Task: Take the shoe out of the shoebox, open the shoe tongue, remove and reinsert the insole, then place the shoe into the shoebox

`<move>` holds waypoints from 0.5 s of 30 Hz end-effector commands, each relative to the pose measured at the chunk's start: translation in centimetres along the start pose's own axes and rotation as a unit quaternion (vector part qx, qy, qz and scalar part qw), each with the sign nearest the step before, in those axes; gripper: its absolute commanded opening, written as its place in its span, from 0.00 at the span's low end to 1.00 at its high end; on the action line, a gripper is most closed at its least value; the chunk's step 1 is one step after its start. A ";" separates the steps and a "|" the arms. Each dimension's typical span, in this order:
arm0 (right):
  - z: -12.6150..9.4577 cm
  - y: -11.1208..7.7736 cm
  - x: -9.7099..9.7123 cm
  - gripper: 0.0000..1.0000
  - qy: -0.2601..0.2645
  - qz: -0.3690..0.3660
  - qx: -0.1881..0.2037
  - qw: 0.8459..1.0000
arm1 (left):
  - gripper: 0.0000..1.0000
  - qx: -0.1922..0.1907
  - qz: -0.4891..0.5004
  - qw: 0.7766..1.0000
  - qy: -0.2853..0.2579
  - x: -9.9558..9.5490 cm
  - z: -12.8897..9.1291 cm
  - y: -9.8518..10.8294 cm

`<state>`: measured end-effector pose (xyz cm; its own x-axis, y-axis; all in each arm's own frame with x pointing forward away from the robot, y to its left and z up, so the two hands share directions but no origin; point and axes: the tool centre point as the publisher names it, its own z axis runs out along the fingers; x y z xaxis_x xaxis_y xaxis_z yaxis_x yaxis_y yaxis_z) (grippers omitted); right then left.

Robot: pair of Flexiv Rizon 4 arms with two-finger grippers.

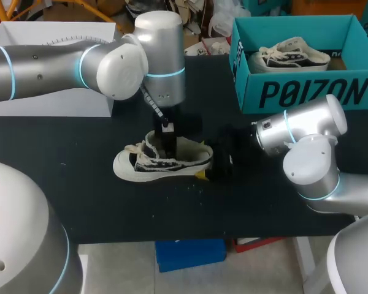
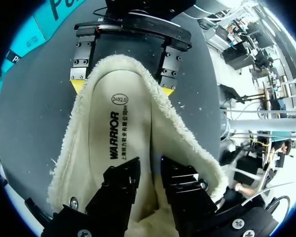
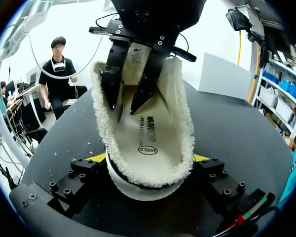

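Observation:
A black-and-white canvas shoe [image 1: 141, 165] with a cream fleece lining lies on the black table, its toe pointing left. My right gripper [image 1: 218, 162] clamps the shoe's heel, with one yellow tip against each side [image 3: 149, 158]. My left gripper [image 1: 165, 144] comes straight down into the shoe's mouth. Its dark fingers stand a little apart [image 2: 150, 170], tips down over the cream insole [image 2: 118, 128], which lies flat inside the shoe. I see nothing pinched between them. In the right wrist view the insole [image 3: 148, 133] shows beneath my left gripper [image 3: 126, 98].
The teal shoebox [image 1: 306, 92] stands at the back right with a second shoe [image 1: 288, 55] inside. A white box [image 1: 55, 101] sits at the back left under my left arm. Bare black tabletop [image 1: 264, 208] lies in front of the shoe.

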<state>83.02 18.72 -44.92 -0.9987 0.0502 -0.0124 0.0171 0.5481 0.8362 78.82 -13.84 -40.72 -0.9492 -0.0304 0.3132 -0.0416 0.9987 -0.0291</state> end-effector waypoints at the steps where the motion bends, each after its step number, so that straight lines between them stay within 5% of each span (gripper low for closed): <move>1: 0.1 -0.1 -0.3 0.00 0.000 0.001 0.001 1.000 | 0.28 -0.010 -0.013 1.000 -0.020 0.1 1.2 -0.2; 15: 0.1 -0.1 -0.3 0.00 0.000 0.001 0.001 1.000 | 0.29 0.008 -0.041 0.997 -0.065 -1.6 2.7 -0.4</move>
<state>83.04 18.66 -44.99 -0.9986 0.0507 -0.0123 0.0175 0.5483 0.8361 80.20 -14.17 -42.03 -0.9724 -0.1132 0.2042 -0.1198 0.9926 -0.0203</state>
